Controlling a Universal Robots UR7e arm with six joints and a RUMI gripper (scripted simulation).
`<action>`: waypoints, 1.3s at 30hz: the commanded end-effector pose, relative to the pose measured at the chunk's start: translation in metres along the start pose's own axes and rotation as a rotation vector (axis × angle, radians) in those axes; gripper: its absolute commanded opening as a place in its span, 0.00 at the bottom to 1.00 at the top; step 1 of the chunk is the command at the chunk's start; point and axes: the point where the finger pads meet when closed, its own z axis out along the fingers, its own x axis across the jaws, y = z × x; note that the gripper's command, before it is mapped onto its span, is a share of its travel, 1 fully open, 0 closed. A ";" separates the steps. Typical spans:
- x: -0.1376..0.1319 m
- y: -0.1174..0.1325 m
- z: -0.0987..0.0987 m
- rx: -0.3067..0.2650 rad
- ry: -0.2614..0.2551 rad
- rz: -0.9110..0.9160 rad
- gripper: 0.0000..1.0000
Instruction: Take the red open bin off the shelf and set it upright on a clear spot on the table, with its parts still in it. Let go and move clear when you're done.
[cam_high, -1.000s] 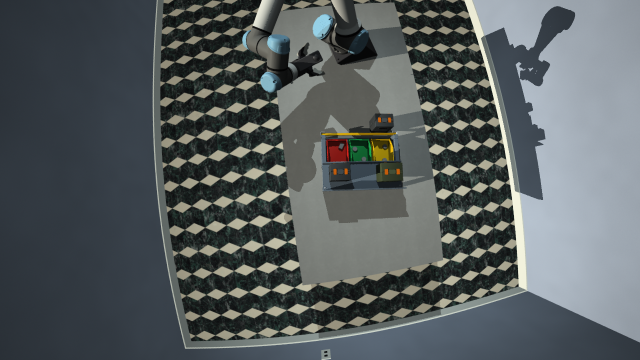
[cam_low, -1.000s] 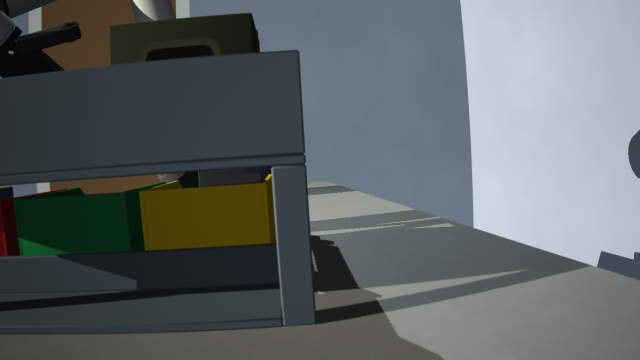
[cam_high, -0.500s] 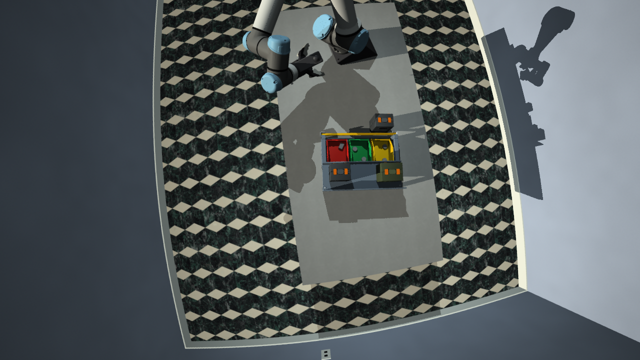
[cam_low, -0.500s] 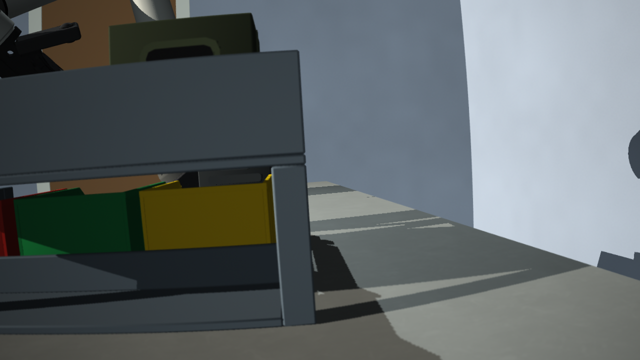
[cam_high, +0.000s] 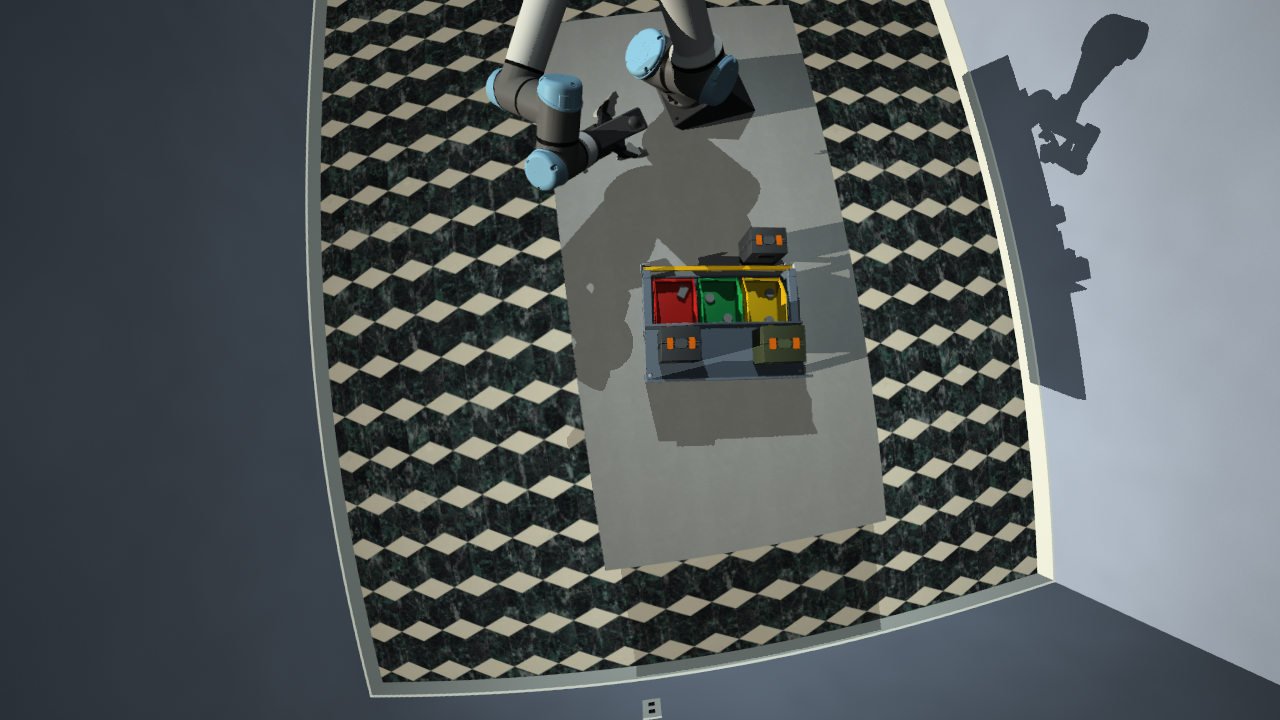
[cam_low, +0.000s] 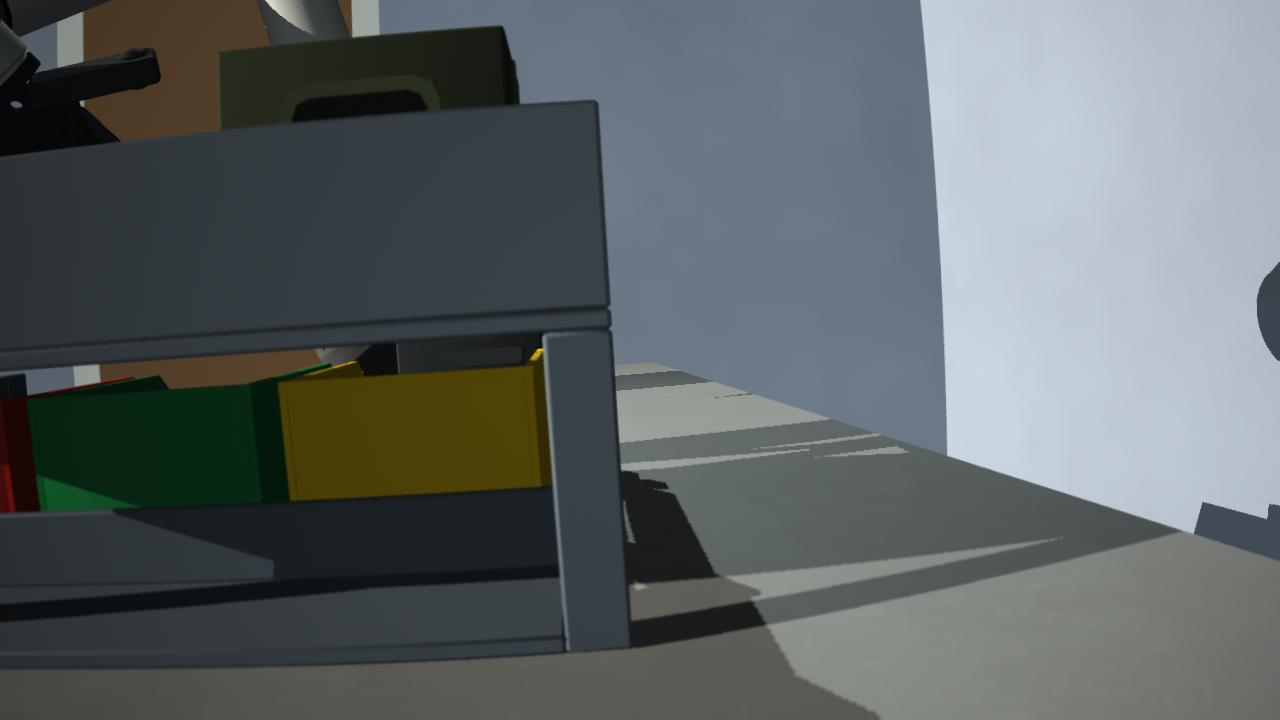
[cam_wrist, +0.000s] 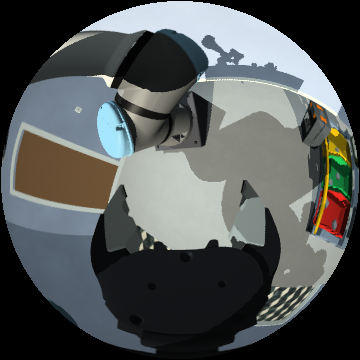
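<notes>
The red open bin (cam_high: 665, 311) (cam_wrist: 337, 214) stands upright at the left end of the lower level of the grey shelf (cam_high: 726, 349) (cam_low: 304, 232). A grey part (cam_high: 682, 291) lies in it; any others are not clear. Only a strip of the red bin shows at the left edge of the exterior view. My gripper (cam_high: 629, 125) (cam_wrist: 183, 183) is open and empty, well away from the shelf, near the arm's base. The table (cam_high: 742, 483) (cam_low: 939, 617) carries the shelf.
A green bin (cam_high: 721, 302) (cam_low: 147, 447) stands right beside the red one, then a yellow bin (cam_high: 762, 304) (cam_low: 411, 434). A yellow bar (cam_high: 716, 267) runs along the shelf's front. A dark case (cam_high: 680, 344) and an olive case (cam_high: 780, 345) sit on top; another case (cam_high: 765, 243) stands before the shelf.
</notes>
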 end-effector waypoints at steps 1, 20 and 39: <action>0.005 0.003 -0.002 -0.017 0.001 0.006 1.00; 0.036 0.019 -0.012 -0.112 0.015 0.041 1.00; 0.088 0.031 -0.028 -0.242 0.061 0.093 1.00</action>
